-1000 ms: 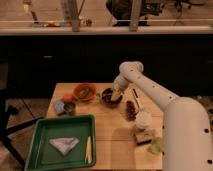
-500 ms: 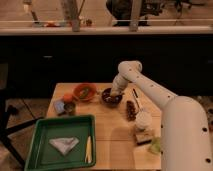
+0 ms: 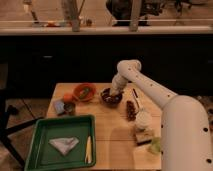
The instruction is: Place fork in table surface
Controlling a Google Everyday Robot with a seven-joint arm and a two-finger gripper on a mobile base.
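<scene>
My gripper [image 3: 114, 93] is at the far middle of the light wooden table surface [image 3: 112, 131], down at the rim of the dark maroon bowl [image 3: 110, 98]. The arm reaches in from the right. I cannot make out the fork: no thin silvery utensil shows clearly, and the gripper covers part of the bowl's inside. A dark thin utensil [image 3: 135, 95] lies on the table just right of the bowl. A pale yellow utensil [image 3: 88, 149] lies in the green tray [image 3: 40, 131] at the front left.
An orange bowl [image 3: 84, 92], a blue item [image 3: 59, 106] and a small dark cup [image 3: 70, 108] stand at the back left. A brown object [image 3: 131, 110], a white cup [image 3: 144, 119] and a green item [image 3: 155, 146] line the right side. A white napkin [image 3: 63, 144] lies in the tray.
The arm has shifted slightly to the left, and the gripper stays at the maroon bowl. Nothing on the table has moved.
</scene>
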